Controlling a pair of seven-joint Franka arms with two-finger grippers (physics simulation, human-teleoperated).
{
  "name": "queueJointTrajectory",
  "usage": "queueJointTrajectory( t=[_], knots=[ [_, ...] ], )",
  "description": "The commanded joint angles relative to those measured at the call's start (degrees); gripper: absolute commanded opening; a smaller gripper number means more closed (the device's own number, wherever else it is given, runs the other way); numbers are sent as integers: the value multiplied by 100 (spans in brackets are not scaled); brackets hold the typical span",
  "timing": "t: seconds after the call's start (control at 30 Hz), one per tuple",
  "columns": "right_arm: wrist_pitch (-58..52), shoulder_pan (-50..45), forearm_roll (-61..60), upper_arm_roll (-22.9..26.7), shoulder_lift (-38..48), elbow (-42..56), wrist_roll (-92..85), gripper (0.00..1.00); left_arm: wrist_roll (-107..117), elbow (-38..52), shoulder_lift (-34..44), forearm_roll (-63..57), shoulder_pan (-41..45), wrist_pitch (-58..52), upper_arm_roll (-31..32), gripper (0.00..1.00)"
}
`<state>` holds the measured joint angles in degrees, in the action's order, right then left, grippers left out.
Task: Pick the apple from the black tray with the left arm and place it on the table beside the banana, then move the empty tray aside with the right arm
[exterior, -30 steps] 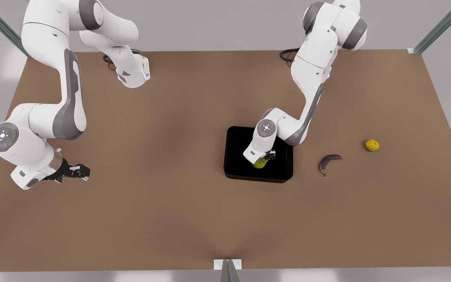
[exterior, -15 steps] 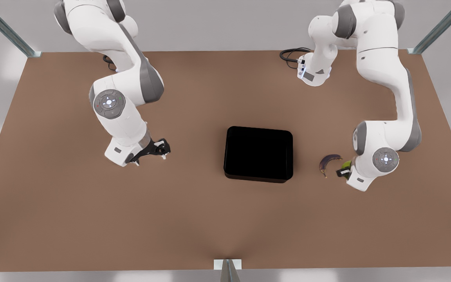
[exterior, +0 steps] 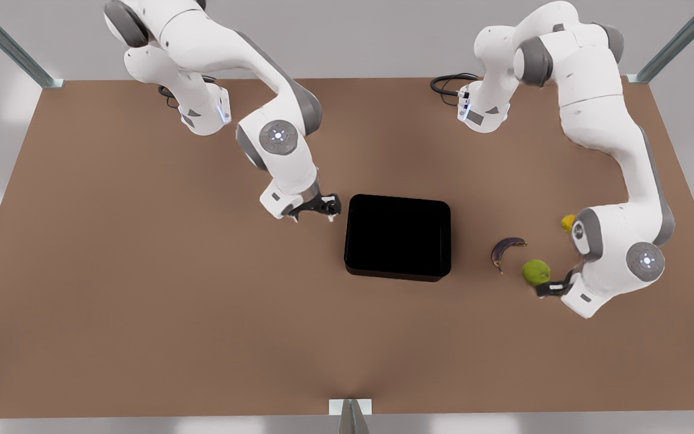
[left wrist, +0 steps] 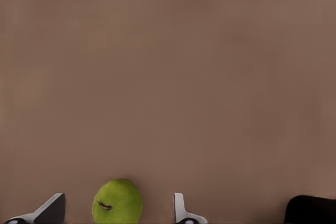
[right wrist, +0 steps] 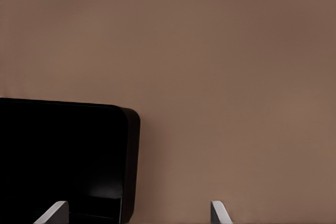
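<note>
Over toward the front view's left, the right gripper (exterior: 323, 211) hangs just off the short side of the black tray (exterior: 397, 237), close to the tray's far corner there. Its fingers (right wrist: 216, 212) are spread apart with nothing between them, and the right wrist view looks past them at the tray's rounded corner (right wrist: 123, 124) and bare brown table (right wrist: 236, 77).

The tray sits roughly mid-table (exterior: 202, 313), a bit nearer the front view's right edge than the left, and nothing is in it.

Next comes the banana (exterior: 505, 249), dark purple-brown, lying on the table near the tray's other short side but apart from it. Just beside the banana, on the side toward the table's right edge, the apple (exterior: 536, 272) rests on the table surface.

The left gripper (exterior: 555, 288) is right at the apple, fingers spread wide; in the left wrist view the apple (left wrist: 117, 201) sits loose between the two fingers (left wrist: 181, 211), nearer one than the other, with a clear gap on the other side. A small yellow-orange fruit (exterior: 567, 222) peeks out from behind the left arm, farther back.
</note>
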<state>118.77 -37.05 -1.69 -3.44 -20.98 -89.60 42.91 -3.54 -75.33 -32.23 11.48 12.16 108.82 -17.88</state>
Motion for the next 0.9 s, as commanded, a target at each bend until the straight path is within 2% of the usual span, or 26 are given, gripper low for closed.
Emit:
queueJointTrajectory(
  t=[0.0,0.03,0.1,0.23,0.3,0.33,0.4,0.87],
  knots=[
    [1008,-56,2,-52,-135,-13,3039,100,268,520,524,505,128,-2339,-14,100],
    [1017,-56,11,-52,-196,-13,3004,100,37,11,1008,346,312,-2296,-22,100],
    [1764,-56,11,-52,-267,-383,3004,100,223,-2706,2459,-234,752,377,-14,100],
    [1940,-179,20,-52,-565,-383,2872,100,731,-1846,1966,381,243,202,-84,100],
    [1940,-276,20,-52,-688,-383,2837,100,680,-1230,1992,-206,-1216,-941,1523,100],
    [1940,-346,20,-52,-750,-383,2837,100,205,-1299,2186,-463,-1181,-1039,1551,100],
    [2027,-408,29,-52,-864,-383,2828,100,547,-2082,2634,-489,-989,-511,1612,100],
    [2687,-689,372,-43,-1699,-330,2933,99,548,-1915,2476,-735,-900,-529,1586,100]
  ],
)
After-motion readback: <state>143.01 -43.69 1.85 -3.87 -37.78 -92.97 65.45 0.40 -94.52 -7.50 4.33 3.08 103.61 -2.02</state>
